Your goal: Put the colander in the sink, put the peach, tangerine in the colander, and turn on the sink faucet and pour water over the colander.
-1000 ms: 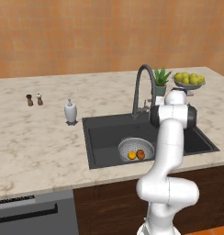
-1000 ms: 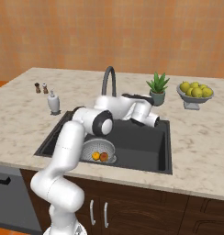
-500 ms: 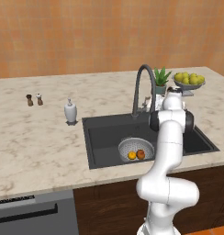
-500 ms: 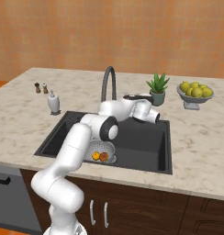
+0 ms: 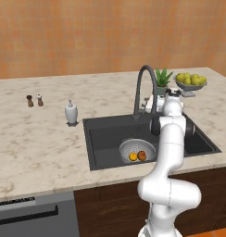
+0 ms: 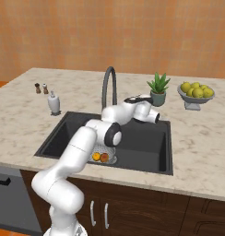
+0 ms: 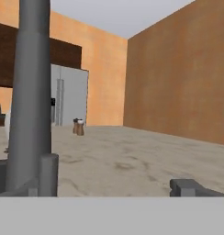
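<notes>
Left base view: the white arm rises over the front edge of the sink and bends back toward the sink faucet. Its hand sits just beside the faucet's base, on the side toward the small potted plant and the bowl of yellow-green fruit. The colander lies in the basin, below the hand and nearer the front wall, with two fruits in it: a yellow-orange one and a redder one, touching or nearly so. No water runs from the spout. Well away from the hand across the counter stand a white soap bottle and, farther still, two small shakers.

Right base view: the gripper is at the back rim of the sink, just beside the faucet's foot, with the plant close behind it. The colander is largely hidden behind the forearm; both fruits peek out under the elbow.

Hand view: the faucet's dark upright stem stands very close on one side, rising past the top edge. Two dark fingertips show at the bottom, set wide apart with the faucet's short upright lever just inside the left one; the stem lies outside the gap, beside one tip. Far ahead on the marble counter are the shakers.
</notes>
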You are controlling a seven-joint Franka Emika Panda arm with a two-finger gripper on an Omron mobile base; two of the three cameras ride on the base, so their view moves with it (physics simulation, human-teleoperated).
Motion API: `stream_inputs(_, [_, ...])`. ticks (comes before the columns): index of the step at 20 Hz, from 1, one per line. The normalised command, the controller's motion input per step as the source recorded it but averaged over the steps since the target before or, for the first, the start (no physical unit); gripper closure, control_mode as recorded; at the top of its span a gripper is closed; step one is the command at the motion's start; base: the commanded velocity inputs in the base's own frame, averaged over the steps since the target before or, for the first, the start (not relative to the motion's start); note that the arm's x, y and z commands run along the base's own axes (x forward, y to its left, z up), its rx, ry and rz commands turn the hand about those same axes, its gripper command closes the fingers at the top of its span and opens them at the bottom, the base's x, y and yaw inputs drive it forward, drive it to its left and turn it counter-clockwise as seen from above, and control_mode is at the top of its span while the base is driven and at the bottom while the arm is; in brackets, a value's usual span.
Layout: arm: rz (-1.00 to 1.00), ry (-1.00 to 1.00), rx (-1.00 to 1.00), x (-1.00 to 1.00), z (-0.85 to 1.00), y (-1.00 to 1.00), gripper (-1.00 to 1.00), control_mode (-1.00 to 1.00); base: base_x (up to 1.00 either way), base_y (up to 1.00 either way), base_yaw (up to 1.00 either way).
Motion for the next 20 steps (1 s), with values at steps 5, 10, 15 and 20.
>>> stream_inputs(5, [0.0,0.0,0.0,0.18,-0.07,0.11,1.0,-1.0,0.0,0.0,0.0])
stream_inputs(10, [0.0,0.0,0.0,0.32,-0.03,-0.01,1.0,-1.0,0.0,0.0,0.0])
stream_inputs(15, [-0.01,0.0,0.0,0.38,-0.01,-0.01,1.0,-1.0,0.0,0.0,0.0])
stream_inputs(20, [-0.08,0.01,0.0,0.44,-0.07,-0.09,1.0,-1.0,0.0,0.0,0.0])
